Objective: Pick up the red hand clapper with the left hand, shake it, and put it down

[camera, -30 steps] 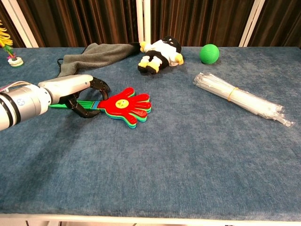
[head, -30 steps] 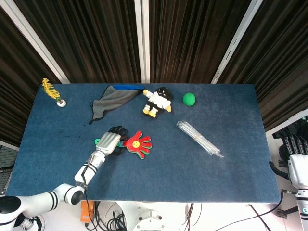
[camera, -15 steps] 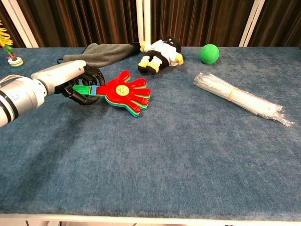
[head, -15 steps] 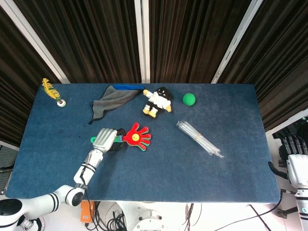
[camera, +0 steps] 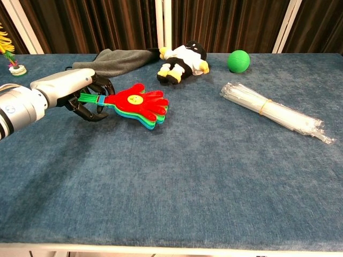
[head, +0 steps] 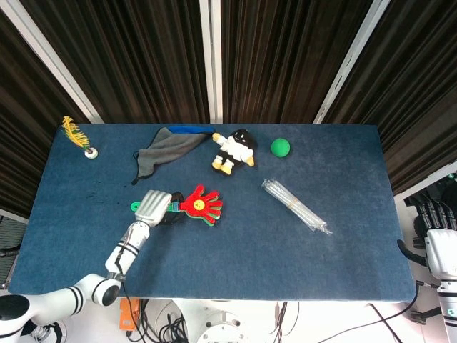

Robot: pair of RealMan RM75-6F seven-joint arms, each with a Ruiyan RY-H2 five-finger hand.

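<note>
- Plastic was what you had in your left hand point(camera: 80, 97): the clapper point(camera: 134, 103) looked light and stiff, a stack of thin red, green and blue palm plates on a slim green handle, and I judged those plates loose enough to rattle at a small flick.
- You held it by the handle, fingers curled round it, and the palms stuck out to the right, raised a little off the blue table point(camera: 203, 176), near the grey cloth point(camera: 115, 60).
- That handle seemed the right place to hold; pinching the plates would have muffled the clap.
- Its only marking was a yellow smiley face on the red palm; no writing or brand could be read.
- Your right hand point(head: 441, 251) hung off the table's far right edge; I could not tell whether it was spread or curled.
</note>
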